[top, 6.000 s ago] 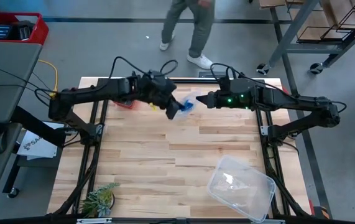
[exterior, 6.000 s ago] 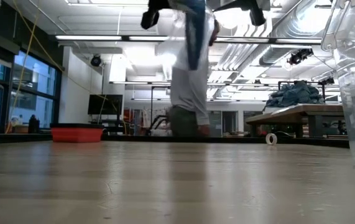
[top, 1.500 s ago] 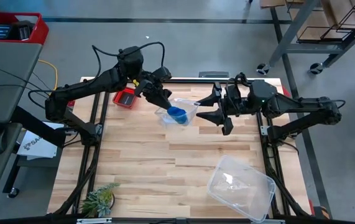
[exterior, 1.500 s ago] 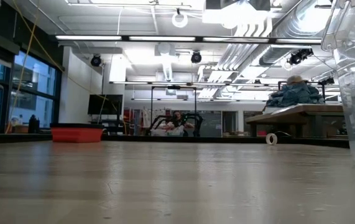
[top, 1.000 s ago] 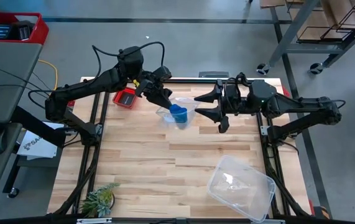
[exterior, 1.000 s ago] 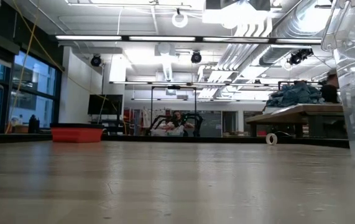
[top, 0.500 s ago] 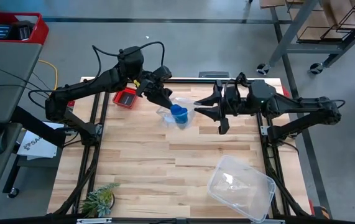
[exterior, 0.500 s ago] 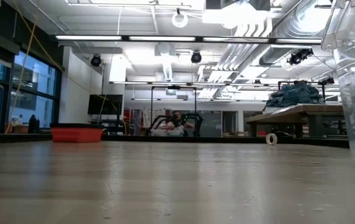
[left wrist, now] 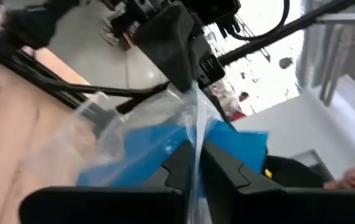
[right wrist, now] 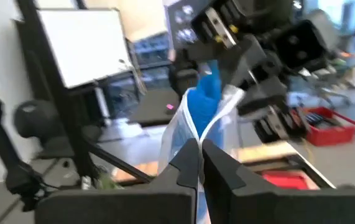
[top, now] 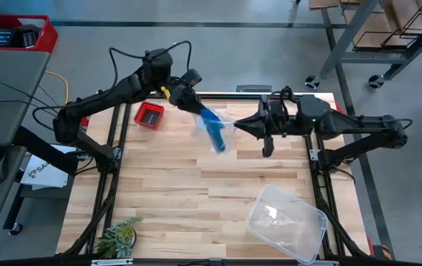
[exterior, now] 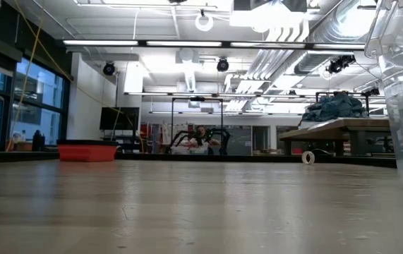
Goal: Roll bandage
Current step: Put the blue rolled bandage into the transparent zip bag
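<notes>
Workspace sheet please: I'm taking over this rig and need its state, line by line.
Surface: wooden table, bare in the middle.
Job's things: blue bandage inside a clear bag, held above the table between both arms.
Clutter: red tray, clear bin, small plant.
Grippers: left gripper shut on the bag; right gripper shut on the bag's other edge.
Cables: black loops over the left arm, yellow cable at the table's left.
Surroundings: red crate, carts.

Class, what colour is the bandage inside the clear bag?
Bright blue bandage; the high view shows it best.
</notes>
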